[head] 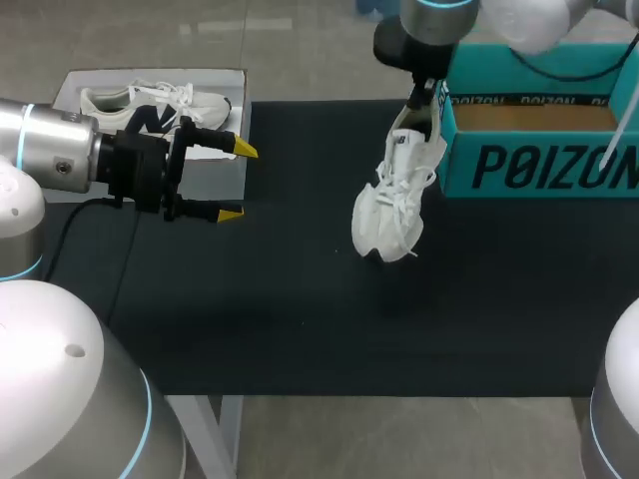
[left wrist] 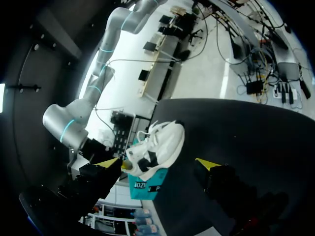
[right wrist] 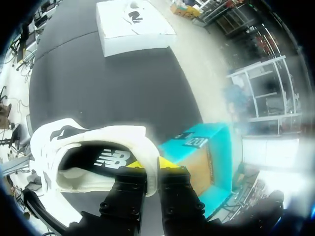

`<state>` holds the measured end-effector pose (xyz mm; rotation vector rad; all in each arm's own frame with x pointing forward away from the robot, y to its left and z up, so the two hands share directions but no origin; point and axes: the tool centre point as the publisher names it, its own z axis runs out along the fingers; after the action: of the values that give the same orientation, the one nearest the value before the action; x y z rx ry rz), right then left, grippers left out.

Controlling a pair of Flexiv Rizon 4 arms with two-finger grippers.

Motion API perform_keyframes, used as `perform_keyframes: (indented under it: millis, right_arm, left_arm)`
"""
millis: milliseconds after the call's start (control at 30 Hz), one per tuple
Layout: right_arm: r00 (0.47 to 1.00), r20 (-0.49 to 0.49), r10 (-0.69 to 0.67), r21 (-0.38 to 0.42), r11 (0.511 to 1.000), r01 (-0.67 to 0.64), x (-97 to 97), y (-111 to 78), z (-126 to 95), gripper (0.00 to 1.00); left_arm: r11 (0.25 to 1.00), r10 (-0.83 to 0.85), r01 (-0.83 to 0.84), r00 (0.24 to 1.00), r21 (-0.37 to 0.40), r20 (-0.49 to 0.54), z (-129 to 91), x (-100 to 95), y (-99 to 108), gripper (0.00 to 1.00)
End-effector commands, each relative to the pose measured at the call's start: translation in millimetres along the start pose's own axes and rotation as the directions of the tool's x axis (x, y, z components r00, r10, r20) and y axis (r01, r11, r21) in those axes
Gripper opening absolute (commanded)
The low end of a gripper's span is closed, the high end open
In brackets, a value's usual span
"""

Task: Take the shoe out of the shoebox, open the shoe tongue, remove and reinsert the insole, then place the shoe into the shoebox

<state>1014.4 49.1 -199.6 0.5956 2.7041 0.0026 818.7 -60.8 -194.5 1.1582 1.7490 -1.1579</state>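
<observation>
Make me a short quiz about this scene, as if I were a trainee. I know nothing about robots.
1. True or false: the left end effector is open and holds nothing.
2. What grips the shoe? A) the left end effector B) the right end effector C) both
3. Fill in: the shoe is ___ the teal shoebox (inside or outside).

Key: 1 true; 2 B; 3 outside.
</observation>
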Motion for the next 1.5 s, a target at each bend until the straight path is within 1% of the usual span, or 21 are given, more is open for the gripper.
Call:
perform_keyframes:
  millis: [33, 100, 200, 300, 967, 1000, 1133, 1200, 1333, 1500]
  right_arm:
    - [0.999, -0.005, 0.041, 0.01, 0.999, -0.041, -34.8, -16.9, -6.3, 0.0]
    - [0.997, 0.0, 0.08, 0.015, 0.997, -0.08, -51.0, -29.1, -3.6, 0.0]
    - [0.991, 0.005, 0.133, 0.02, 0.991, -0.133, -69.3, -49.2, -3.6, 0.0]
    - [0.987, 0.024, 0.157, 0.013, 0.987, -0.157, -83.3, -63.6, -11.5, 0.0]
    - [0.987, 0.024, 0.157, 0.013, 0.987, -0.157, -83.3, -63.6, -11.5, 0.0]
    - [0.985, 0.029, 0.172, 0.009, 0.985, -0.172, -86.6, -66.4, -13.6, 0.0]
    - [0.954, 0.056, 0.296, 0.019, 0.955, -0.297, -106.9, -86.4, -33.6, 0.0]
    - [0.939, 0.079, 0.334, 0.031, 0.941, -0.337, -114.3, -94.5, -36.8, 0.0]
    - [0.893, 0.099, 0.44, 0.09, 0.89, -0.448, -132.7, -121.1, -33.3, 0.0]
    - [0.819, 0.128, 0.559, 0.102, 0.814, -0.571, -150.8, -157.0, -26.4, 0.0]
  left_arm:
    - [1.0, 0.0, 0.0, 1.0, -0.001, -0.003, 0.1, -0.2, -0.2, 1.0]
    - [1.0, 0.0, 0.0, 1.0, -0.001, -0.003, 0.1, -0.2, -0.2, 1.0]
    - [1.0, 0.0, 0.0, 1.0, -0.001, -0.003, 0.1, -0.2, -0.2, 1.0]
    - [1.0, 0.0, 0.0, 1.0, -0.001, -0.003, 0.1, -0.2, -0.2, 1.0]
    - [1.0, 0.0, 0.0, 1.0, -0.001, -0.003, 0.1, -0.2, -0.2, 1.0]
    - [1.0, 0.0, 0.0, 1.0, -0.001, -0.003, 0.1, -0.2, -0.2, 1.0]
    - [1.0, 0.0, 0.0, 1.0, -0.001, -0.003, 0.1, -0.2, -0.2, 1.0]
    - [1.0, 0.0, 0.0, 1.0, -0.001, -0.003, 0.1, -0.2, -0.2, 1.0]
    - [1.0, 0.0, 0.0, 1.0, -0.001, -0.003, 0.1, -0.2, -0.2, 1.0]
    - [1.0, 0.0, 0.0, 1.0, -0.001, -0.003, 0.1, -0.2, -0.2, 1.0]
